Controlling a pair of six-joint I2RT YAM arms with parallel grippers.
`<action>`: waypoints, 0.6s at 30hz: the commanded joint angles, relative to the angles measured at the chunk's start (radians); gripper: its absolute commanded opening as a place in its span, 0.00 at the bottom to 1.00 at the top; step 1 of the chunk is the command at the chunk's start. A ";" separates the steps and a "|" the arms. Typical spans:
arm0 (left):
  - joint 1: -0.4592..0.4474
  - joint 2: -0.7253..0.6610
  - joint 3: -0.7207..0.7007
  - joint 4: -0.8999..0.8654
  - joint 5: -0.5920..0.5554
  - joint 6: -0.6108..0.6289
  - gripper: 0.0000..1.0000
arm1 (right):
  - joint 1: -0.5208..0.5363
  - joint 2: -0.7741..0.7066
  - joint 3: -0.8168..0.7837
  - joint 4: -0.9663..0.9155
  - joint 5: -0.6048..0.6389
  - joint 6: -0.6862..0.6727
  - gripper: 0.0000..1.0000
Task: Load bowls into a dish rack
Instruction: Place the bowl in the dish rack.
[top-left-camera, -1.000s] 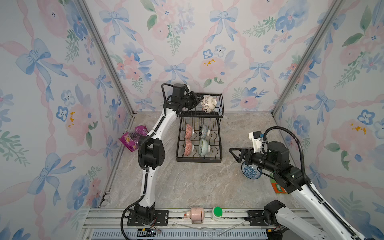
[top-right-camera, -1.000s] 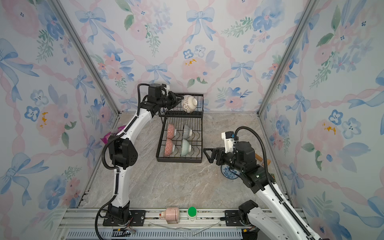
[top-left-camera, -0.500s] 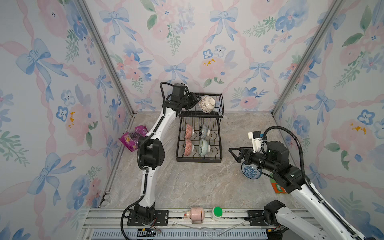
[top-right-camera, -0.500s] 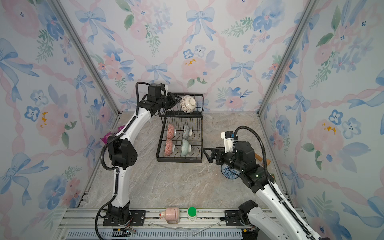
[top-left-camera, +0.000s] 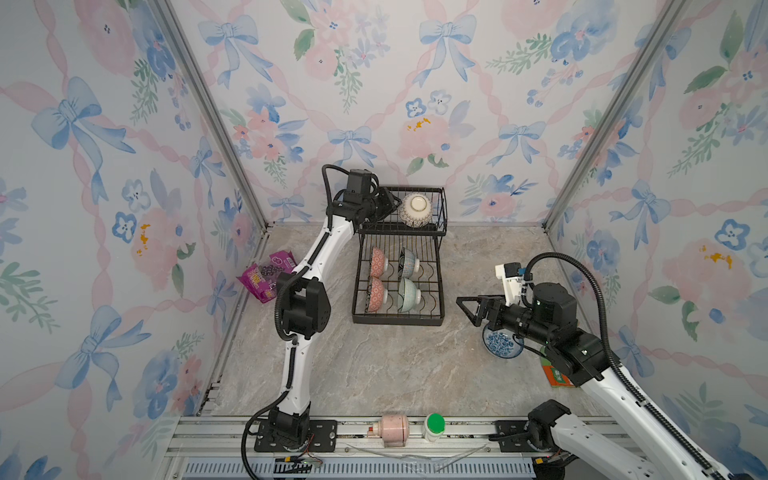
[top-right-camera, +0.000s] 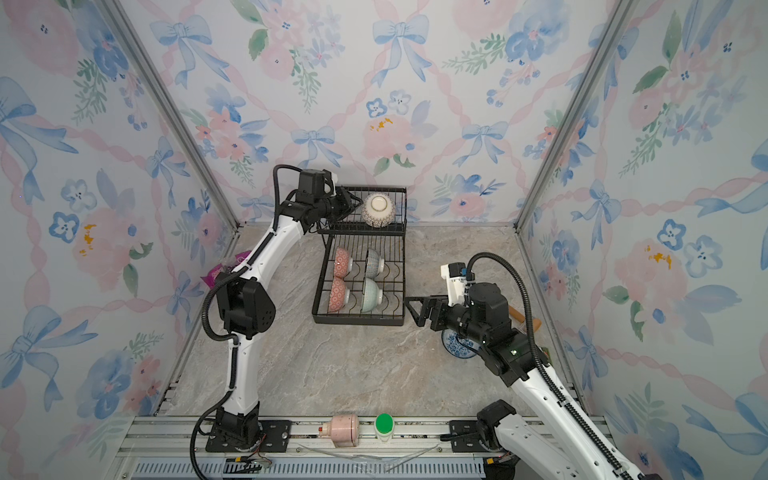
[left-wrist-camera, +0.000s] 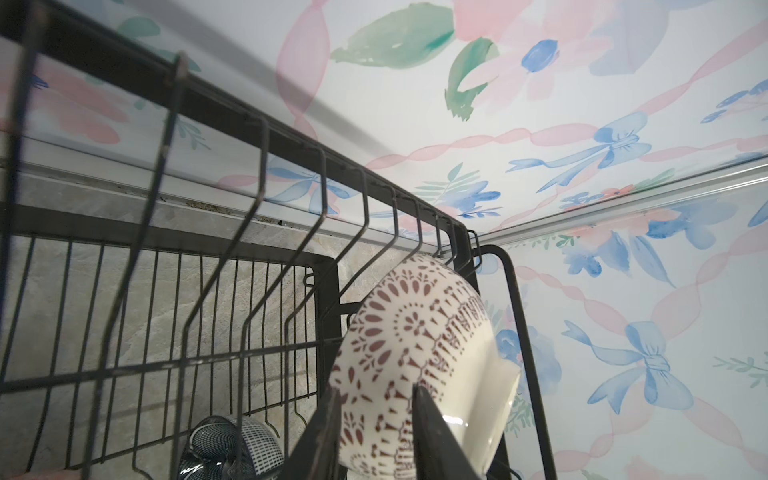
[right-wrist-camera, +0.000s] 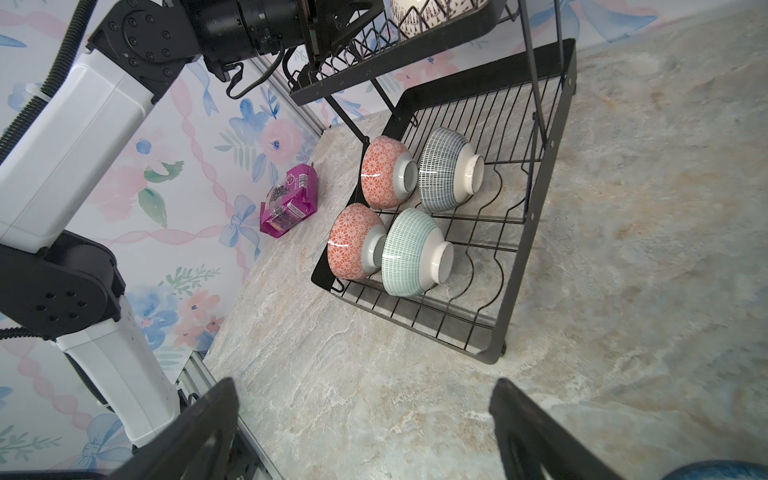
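Read the table as a clock seen in a top view, with 12 at the back wall. The dish rack (top-left-camera: 397, 321) stands between the centre and 12, and five bowls are in it.

In the upper basket, at 12, a cream bowl (top-left-camera: 415, 210) with a brown pattern lies with its foot upward. On the lower slotted tier four bowls stand on edge, with their feet toward 3. The rear pink-red bowl (top-left-camera: 377, 262) is beside the dark lattice bowl (top-left-camera: 409, 262). The front pink-red bowl (top-left-camera: 376, 294) is beside the mint bowl (top-left-camera: 409, 294).

Your left gripper (left-wrist-camera: 374, 390) is at the 9 o'clock side of the basket, at the cream bowl. Its jaws show a narrow gap, and the patterned wall of the bowl fills it. I cannot tell whether they pinch the bowl.

Your right gripper (right-wrist-camera: 362, 384) hangs above the table near 3 o'clock. It points toward the rack, its jaws are wide apart, and nothing is between them. The blue floral bowl (top-left-camera: 500, 345) sits on the table near 4 o'clock, partly hidden under the right wrist. A purple packet (top-left-camera: 268, 276) lies at 9, near the wall.
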 joint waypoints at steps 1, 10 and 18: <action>-0.020 0.020 0.047 -0.025 0.035 0.030 0.32 | 0.016 0.004 0.006 0.020 0.004 0.007 0.96; -0.043 0.053 0.111 -0.052 0.060 0.062 0.33 | 0.017 0.001 0.005 0.019 0.006 0.005 0.96; -0.070 0.047 0.135 -0.082 0.045 0.129 0.34 | 0.022 0.005 0.002 0.027 0.006 0.008 0.96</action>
